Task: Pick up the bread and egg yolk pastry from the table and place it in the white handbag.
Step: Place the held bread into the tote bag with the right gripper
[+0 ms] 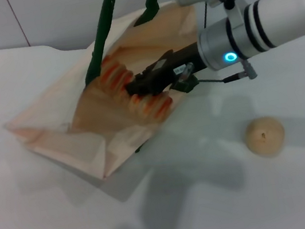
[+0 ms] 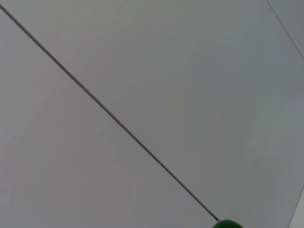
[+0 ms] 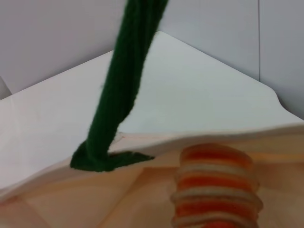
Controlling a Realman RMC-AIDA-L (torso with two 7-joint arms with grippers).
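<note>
White handbag (image 1: 57, 138) gaping open on the table (image 1: 201, 200), right gripper (image 1: 147, 85) inside it clamped on the bread (image 1: 139, 102), egg yolk pastry (image 1: 265, 136) outside on the table, well apart.

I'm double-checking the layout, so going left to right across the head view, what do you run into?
White handbag → bread inside the bag's mouth → right gripper reaching into the bag at the bread → egg yolk pastry on the table.

green handles (image 1: 104, 23) cut off above, right pincer (image 1: 147, 86) partly hiding bread (image 1: 137, 91)
</note>
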